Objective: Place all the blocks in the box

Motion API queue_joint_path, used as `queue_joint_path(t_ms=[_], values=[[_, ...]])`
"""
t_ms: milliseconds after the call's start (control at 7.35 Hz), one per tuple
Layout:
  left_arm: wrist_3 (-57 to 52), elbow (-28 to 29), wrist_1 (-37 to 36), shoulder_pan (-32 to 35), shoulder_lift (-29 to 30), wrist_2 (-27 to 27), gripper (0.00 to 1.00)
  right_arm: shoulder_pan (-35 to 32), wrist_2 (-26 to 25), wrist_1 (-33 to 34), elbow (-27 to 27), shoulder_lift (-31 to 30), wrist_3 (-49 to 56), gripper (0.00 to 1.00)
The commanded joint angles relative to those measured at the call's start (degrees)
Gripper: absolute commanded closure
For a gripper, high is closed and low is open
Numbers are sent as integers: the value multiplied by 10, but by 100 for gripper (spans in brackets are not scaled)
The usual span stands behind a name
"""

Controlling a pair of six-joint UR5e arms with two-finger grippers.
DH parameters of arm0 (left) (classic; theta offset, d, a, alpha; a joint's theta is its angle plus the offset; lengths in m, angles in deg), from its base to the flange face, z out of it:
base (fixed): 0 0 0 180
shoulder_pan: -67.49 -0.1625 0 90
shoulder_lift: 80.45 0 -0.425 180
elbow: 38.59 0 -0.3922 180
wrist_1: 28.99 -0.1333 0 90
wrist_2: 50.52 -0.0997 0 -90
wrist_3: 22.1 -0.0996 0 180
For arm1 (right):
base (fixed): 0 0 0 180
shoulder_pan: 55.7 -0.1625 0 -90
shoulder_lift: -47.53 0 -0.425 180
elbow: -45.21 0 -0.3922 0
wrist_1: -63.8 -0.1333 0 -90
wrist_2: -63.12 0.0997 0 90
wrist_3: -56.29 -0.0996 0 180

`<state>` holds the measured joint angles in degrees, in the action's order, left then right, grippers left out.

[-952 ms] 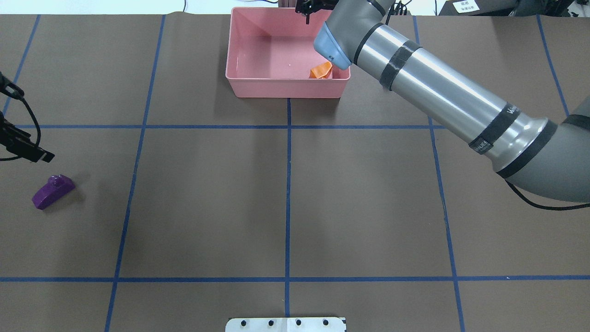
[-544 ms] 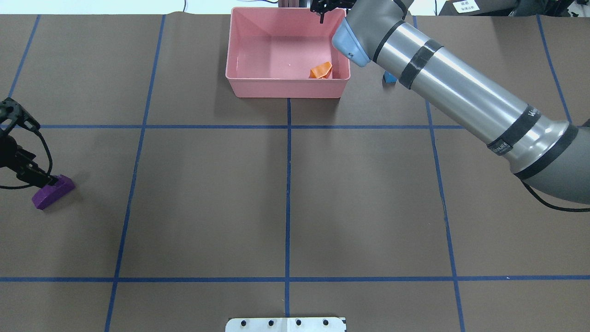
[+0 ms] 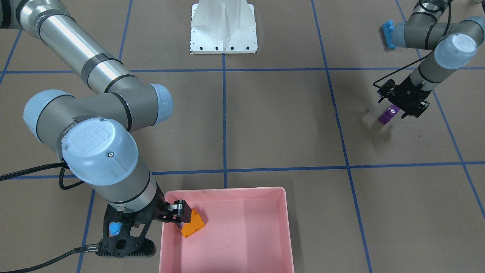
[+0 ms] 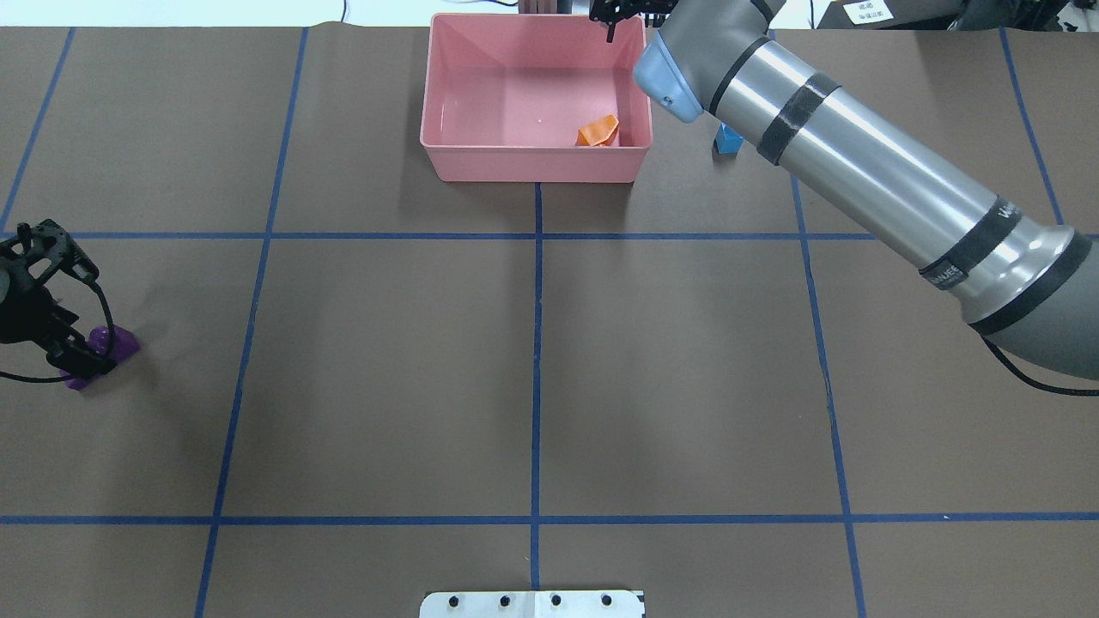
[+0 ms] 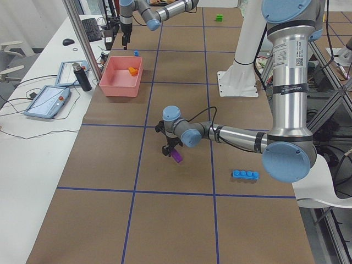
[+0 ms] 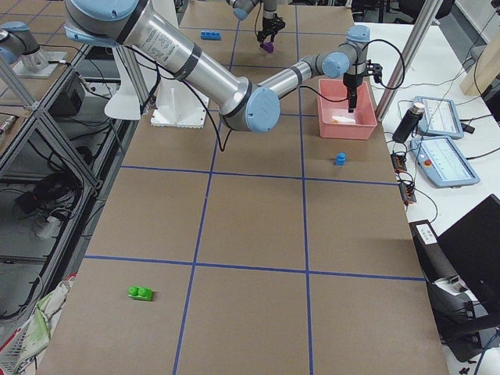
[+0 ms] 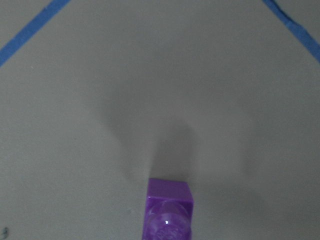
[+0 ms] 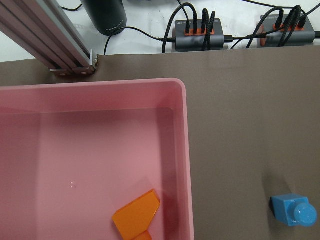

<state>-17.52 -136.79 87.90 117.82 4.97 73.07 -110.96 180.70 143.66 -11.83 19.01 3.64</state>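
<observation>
The pink box (image 4: 532,167) stands at the table's far edge and holds the orange sloped block (image 4: 598,131), which also shows in the right wrist view (image 8: 136,215). My right gripper (image 4: 611,26) hangs open and empty above the box's far right corner. The small light-blue block (image 4: 728,137) stands just right of the box. My left gripper (image 4: 86,360) is down over the purple sloped block (image 4: 116,342), open, with its fingers beside it. The long light-blue block (image 5: 245,175) and the green block (image 6: 141,294) lie on the table near the robot's side.
The white robot base (image 3: 223,30) stands at the near middle edge. Beyond the box are an aluminium post (image 8: 45,40), a black bottle (image 8: 105,15), cables and tablets (image 5: 49,99). Blue tape lines grid the brown table.
My left gripper has come down and toward the robot onto the purple block. My right arm has swung right, from above the box's middle to its right corner, uncovering the small light-blue block.
</observation>
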Motion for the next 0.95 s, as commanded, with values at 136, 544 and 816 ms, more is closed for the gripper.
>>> queue_joint_path(t_ms=[136,544,816], values=[[0,2,1,-4,1,0,100,1,-1,-4,-14,-20,0,0],[2,-23,1,1,4,1,100,0,-1,-6,-14,-27,2,0],[78,-32,-2,62,39,6,100,-8,-2,-7,-32,-65,34,0]])
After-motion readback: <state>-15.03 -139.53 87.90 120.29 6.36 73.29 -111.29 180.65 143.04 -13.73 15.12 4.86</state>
